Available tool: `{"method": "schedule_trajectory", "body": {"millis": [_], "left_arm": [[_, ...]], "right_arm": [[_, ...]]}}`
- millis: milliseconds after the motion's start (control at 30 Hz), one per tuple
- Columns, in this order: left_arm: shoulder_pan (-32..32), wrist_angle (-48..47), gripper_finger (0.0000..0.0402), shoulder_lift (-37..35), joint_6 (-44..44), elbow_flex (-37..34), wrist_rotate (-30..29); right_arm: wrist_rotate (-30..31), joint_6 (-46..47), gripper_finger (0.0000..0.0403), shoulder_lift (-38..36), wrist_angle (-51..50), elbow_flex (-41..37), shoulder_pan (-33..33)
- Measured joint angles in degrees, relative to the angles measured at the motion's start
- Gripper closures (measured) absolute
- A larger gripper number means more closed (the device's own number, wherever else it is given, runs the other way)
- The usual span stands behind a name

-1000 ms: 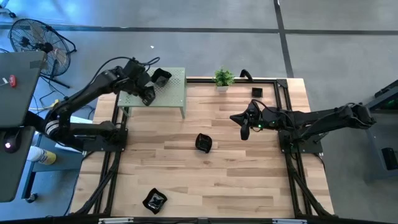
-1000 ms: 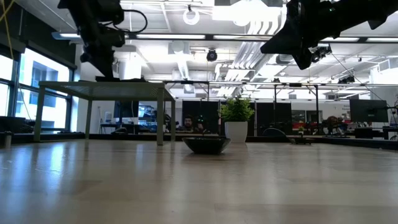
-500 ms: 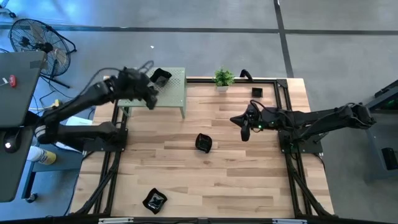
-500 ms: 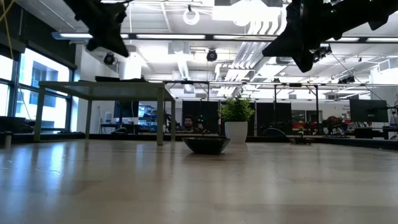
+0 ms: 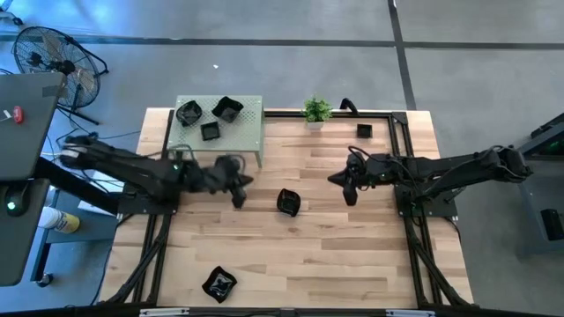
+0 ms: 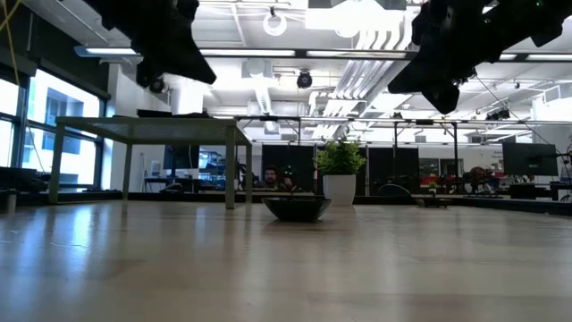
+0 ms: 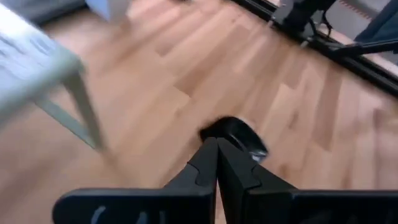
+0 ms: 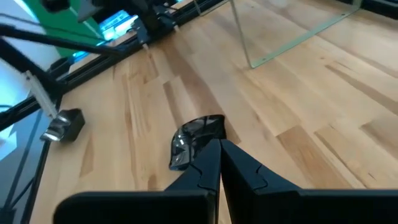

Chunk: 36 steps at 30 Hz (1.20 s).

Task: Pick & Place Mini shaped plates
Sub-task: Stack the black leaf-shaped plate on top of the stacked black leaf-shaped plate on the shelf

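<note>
Three small glossy black dishes (image 5: 210, 117) sit on the pale green perforated metal stand (image 5: 251, 132) at the far left of the light wooden slatted table (image 5: 291, 255), so the placing side of the job looks partly done. Three more dishes are on the wood: a rounded black dish at the table's middle (image 5: 288, 202), a wavy-edged black dish near the front edge (image 5: 218, 283), and a small square black dish at the far right (image 5: 364, 130), near the little green potted plant in its white pot (image 5: 316, 111). The left gripper (image 5: 236, 183) hangs above the table between the stand and the middle dish, its two dark fingers (image 7: 214, 163) pressed together and holding nothing; in its wrist view the middle dish lies just beyond the fingertips. The right gripper (image 5: 349, 187) hovers on the other side of that same dish, fingers likewise together and empty, with the dish showing just past its tips in its own wrist view. The step in hand appears to be the reach for the next plate, most likely the middle one. The next move calls for one claw to spread its fingers, come down over the dish's rim and close on it, while the other arm keeps clear, since both point at one target.
</note>
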Motion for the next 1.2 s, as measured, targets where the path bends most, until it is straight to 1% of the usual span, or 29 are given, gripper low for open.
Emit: {"method": "schedule_trajectory", "body": {"millis": [100, 167, 300, 400, 467, 600, 700, 867, 967, 1033, 1200], "left_arm": [[-4.1, 2.0, 0.0401, 4.7, -8.5, 0.0, -2.0], [-5.7, 3.1, 0.0401, 7.9, -16.2, 0.1, -2.8], [-6.6, 5.2, 0.039, 13.9, -33.0, 0.0, -2.7], [-6.5, 8.0, 0.0366, 17.7, -40.8, 0.0, -2.7], [-6.3, 9.9, 0.0345, 19.8, -42.7, 0.2, -2.9], [-4.8, 10.5, 0.0305, 24.9, -43.6, 3.0, -3.2], [-3.0, 10.8, 0.0286, 28.7, -43.6, 5.7, -2.4], [0.0, 10.5, 0.0284, 34.0, -43.8, 9.0, 3.3], [1.2, 10.9, 0.0288, 35.9, -44.7, 9.3, 6.1], [1.5, 10.9, 0.0291, 36.9, -45.8, 9.3, 6.6], [1.4, 11.7, 0.0292, 37.7, -45.4, 9.3, 7.2]], "right_arm": [[-1.5, -1.2, 0.0396, 0.0, 0.0, 0.0, 0.0], [-2.1, -1.4, 0.0396, 0.0, -0.1, 0.0, 0.0], [-2.5, -1.4, 0.0396, 0.0, -0.1, 0.0, 0.0], [-2.9, -1.6, 0.0396, 0.0, -0.1, 0.0, 0.0], [-2.9, -2.5, 0.0396, 0.0, -0.2, 0.0, 0.0], [-2.9, -4.1, 0.0396, 0.0, -0.2, 0.0, 0.0], [-2.9, -5.1, 0.0396, 0.0, -0.2, 0.0, 0.0], [-2.5, -5.0, 0.0396, 0.0, 0.0, 0.0, 0.0], [-2.5, -5.1, 0.0396, 0.0, 0.0, 0.0, 0.0], [-2.5, -5.0, 0.0396, 0.0, -0.3, 0.0, 0.0], [-2.2, -5.1, 0.0396, 0.0, -0.5, 0.0, 0.0]]}}
